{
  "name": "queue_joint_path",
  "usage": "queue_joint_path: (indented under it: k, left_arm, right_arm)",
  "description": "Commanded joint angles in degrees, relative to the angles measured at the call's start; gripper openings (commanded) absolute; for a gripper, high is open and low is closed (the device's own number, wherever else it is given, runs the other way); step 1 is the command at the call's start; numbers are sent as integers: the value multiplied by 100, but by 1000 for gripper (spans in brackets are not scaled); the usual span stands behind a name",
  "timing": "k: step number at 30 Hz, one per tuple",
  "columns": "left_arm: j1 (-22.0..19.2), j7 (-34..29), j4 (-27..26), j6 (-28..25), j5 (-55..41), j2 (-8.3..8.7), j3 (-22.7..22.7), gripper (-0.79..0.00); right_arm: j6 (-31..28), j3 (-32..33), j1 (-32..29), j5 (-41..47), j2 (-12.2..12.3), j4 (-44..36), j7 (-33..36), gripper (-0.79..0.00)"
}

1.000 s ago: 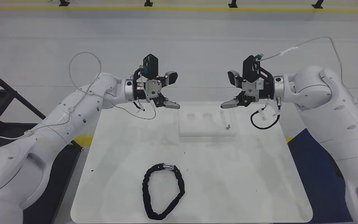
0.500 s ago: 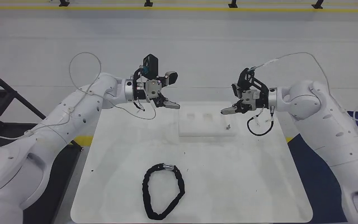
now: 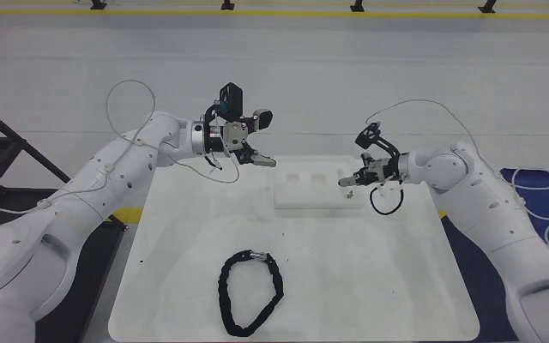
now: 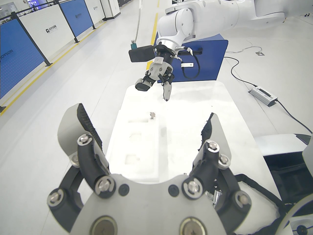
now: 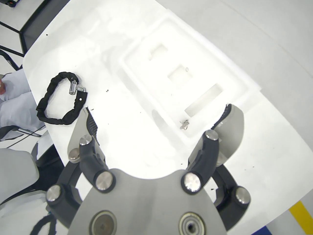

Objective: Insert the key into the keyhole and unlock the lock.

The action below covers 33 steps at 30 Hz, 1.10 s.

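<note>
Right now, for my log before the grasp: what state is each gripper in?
Left gripper: open, empty.
Right gripper: open, empty, near the key.

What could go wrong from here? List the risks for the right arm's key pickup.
1. The small metal key lies on the white foam tray beside a recess. The open right gripper could nudge it in or gouge the foam.
2. The black fabric-sleeved chain lock lies loose and unheld, so it may slide during insertion.

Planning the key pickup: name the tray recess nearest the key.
The long, narrow recess, right beside the key; the middle recess and far recess are squarer, farther off.
</note>
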Motion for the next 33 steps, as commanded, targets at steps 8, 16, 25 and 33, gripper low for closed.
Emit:
queue_joint_path:
  k: [8, 16, 25, 33]
  left_arm:
    - [0, 0, 0, 0, 0, 0, 0, 0]
    - [0, 0, 0, 0, 0, 0, 0, 0]
    - [0, 0, 0, 0, 0, 0, 0, 0]
    - [0, 0, 0, 0, 0, 0, 0, 0]
  right_arm:
    - [1316, -386, 171, 575, -424, 647, 495, 0]
    - [2436, -747, 319, 256, -801, 1064, 355, 0]
    - [2499, -717, 333, 709, -1021, 1577, 411, 0]
    - [2499, -717, 333, 709, -1021, 1577, 411, 0]
